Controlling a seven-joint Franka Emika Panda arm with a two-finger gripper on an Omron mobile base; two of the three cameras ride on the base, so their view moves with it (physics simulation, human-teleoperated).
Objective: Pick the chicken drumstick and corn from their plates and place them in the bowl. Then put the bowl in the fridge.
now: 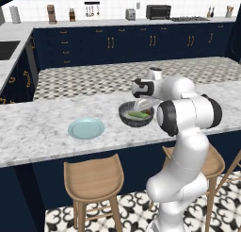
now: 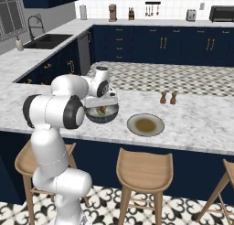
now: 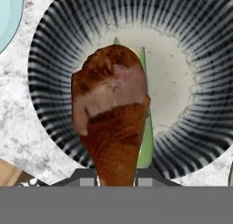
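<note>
Judging by the frames, the task was roughly midway. The chicken drumstick (image 3: 111, 114) was seen clamped between the fingers of the gripper (image 3: 116, 180) by its thin end, meaty end hanging forward over the bowl (image 3: 59, 45), so it was gripped and not yet released. The corn (image 1: 137, 115) was already lying in the bowl, its green husk visible behind the drumstick in the hand view and as a green-yellow shape in both base views. Both plates were seen bare: the light-blue plate (image 1: 86, 128) just to the bowl's left on the marble counter (image 1: 37, 127), and the brown-centred plate (image 2: 145, 125) to its right. Both pick-ups were therefore judged done and one placement complete. Left to do: the drumstick had to be lowered and let go into the bowl, then the bowl itself had to be grasped and carried to the fridge, which could not be made out in these views. A base move was judged likely for that last step.
</note>
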